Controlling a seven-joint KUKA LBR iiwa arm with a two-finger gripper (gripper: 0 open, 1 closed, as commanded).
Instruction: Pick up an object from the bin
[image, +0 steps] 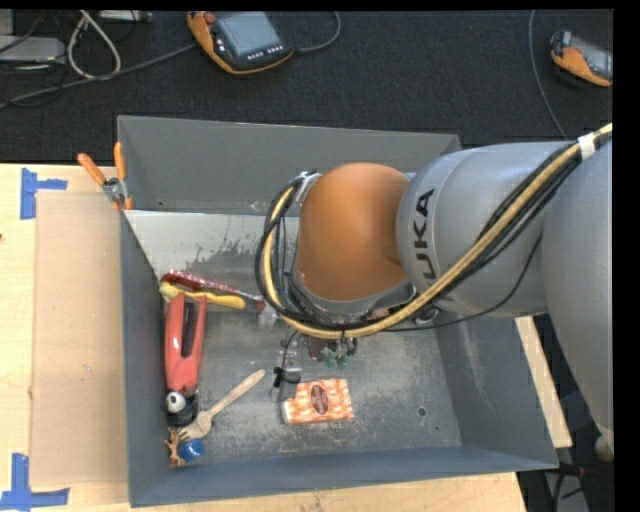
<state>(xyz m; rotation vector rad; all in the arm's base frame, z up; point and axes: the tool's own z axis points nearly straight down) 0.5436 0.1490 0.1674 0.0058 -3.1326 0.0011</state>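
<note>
Noted orange wrist cover (350, 235) uppermost, gripper (288, 376) seemingly just beside orange-and-white packet (319, 401) in bin (480, 400); could not tell grip state.

tool (298, 366) largely hidden, arm (500, 230) cut off right

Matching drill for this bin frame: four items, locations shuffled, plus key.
1. red long-handled object
2. orange-and-white packet
3. pale stick with blue end
4. yellow-and-red item

A. mid-floor, toward the front
B. back left, just above the red object
C. along the left side, lengthwise
D. front left, lying diagonally

Pairs: 1-C, 2-A, 3-D, 4-B
</note>
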